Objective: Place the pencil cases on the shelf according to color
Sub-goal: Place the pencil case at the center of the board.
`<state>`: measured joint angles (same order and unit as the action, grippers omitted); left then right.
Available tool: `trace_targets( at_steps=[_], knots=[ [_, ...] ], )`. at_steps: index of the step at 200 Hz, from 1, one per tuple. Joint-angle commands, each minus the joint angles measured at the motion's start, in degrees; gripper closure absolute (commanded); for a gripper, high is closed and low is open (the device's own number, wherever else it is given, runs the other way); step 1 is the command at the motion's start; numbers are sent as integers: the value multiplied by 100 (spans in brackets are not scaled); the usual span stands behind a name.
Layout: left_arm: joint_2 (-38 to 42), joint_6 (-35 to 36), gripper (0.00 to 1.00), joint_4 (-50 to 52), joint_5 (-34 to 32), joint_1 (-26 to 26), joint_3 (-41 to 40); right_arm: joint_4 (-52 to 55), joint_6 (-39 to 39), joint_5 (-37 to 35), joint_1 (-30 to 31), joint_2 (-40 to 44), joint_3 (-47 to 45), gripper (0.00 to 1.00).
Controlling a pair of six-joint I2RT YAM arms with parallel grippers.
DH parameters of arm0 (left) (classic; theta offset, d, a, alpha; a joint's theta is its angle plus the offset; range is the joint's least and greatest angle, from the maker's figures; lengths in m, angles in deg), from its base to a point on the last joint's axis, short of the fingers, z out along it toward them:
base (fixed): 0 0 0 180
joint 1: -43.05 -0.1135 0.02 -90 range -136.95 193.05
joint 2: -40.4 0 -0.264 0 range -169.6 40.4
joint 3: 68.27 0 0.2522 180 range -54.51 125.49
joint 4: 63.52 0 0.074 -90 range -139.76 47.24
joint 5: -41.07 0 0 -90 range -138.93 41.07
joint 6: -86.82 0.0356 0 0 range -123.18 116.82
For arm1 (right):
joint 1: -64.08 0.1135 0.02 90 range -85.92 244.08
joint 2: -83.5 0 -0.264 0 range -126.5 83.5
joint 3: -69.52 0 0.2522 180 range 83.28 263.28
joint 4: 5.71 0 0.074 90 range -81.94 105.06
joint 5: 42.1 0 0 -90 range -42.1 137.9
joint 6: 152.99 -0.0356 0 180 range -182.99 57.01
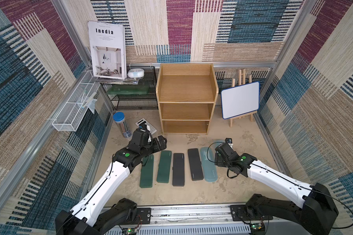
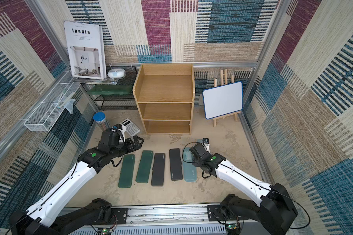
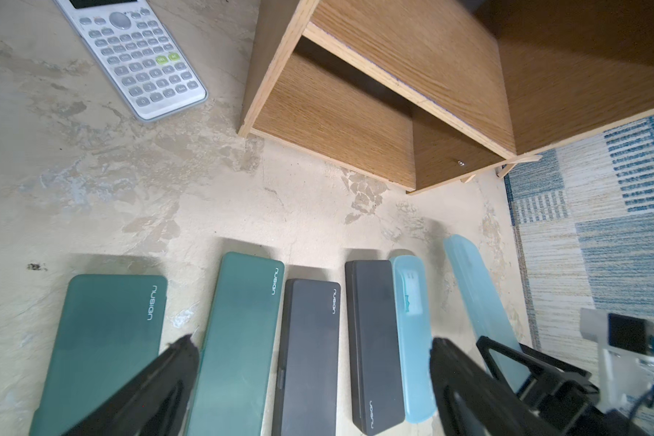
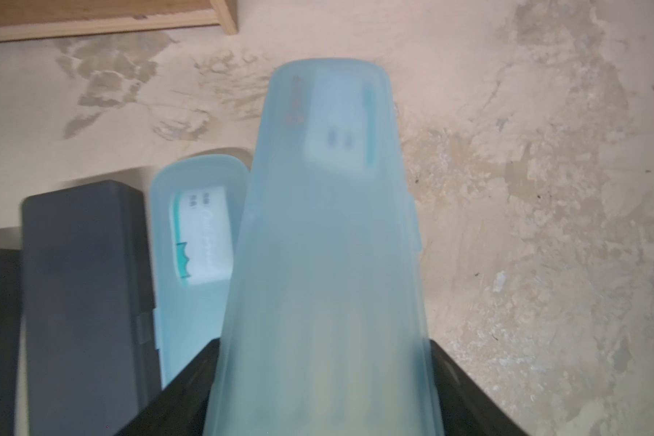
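Closest to the right wrist camera, the right gripper [image 4: 323, 358] has its black fingers [image 4: 189, 377] clamped on the long edges of a blue case [image 4: 329, 226]. The case is translucent, frosted and round-cornered, with a white label showing through. Both top views hide this grip under the arm, and only the case's pale tip shows there. The case is clear of the table [image 1: 243, 183].

The left wrist view shows the left gripper [image 3: 312, 341]. Its jaws stand wide apart, holding nothing, above the row of cases.

In both top views five cases lie flat, side by side, on the mottled beige table in front of the wood-grain shelf [image 1: 186, 102]. They are two matt green cases [image 1: 146, 173] [image 1: 164, 166], two black cases [image 1: 178, 169] [image 1: 195, 164] and the second blue case [image 1: 208, 164]. A white calculator [image 3: 136, 56] lies beside the shelf.
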<state>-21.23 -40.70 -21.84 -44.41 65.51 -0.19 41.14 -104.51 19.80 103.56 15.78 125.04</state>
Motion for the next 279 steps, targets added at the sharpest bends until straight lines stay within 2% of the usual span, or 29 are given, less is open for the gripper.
trace_targets(
  at_steps=[1,66,90,113,138,149,165,185,202,223,246,267,279],
  knots=[
    [-66,-8,0,-205,138,23,-1,193,-491,-425,-2,-238,-6,30],
    [-299,27,0,-321,215,57,-98,423,-858,81,-2,-645,-189,9],
    [-384,52,0,-337,234,65,-98,650,-963,194,-11,-604,-108,5],
    [-418,90,0,-337,217,61,-105,817,-854,450,-108,-486,43,5],
    [-429,147,0,-303,203,60,-80,1078,-723,643,-301,-201,226,14],
    [-438,150,0,-308,199,61,-76,1046,-619,818,-425,-34,243,24],
    [-462,144,0,-339,213,60,-65,927,-539,1045,-564,154,180,46],
    [-523,119,0,-417,316,66,-43,586,-460,1365,-740,253,-46,62],
    [-593,114,0,-435,387,64,-3,198,-405,1667,-926,141,-306,71],
    [-628,122,0,-402,358,65,0,-171,-419,1933,-974,-205,-562,73],
    [-591,139,0,-382,331,63,-24,-126,-472,1885,-984,-563,-664,73],
    [-569,127,0,-410,326,59,-58,140,-463,1764,-991,-531,-511,72],
    [-574,125,0,-403,335,60,-54,321,-452,1669,-990,-403,-380,68]
  ],
)
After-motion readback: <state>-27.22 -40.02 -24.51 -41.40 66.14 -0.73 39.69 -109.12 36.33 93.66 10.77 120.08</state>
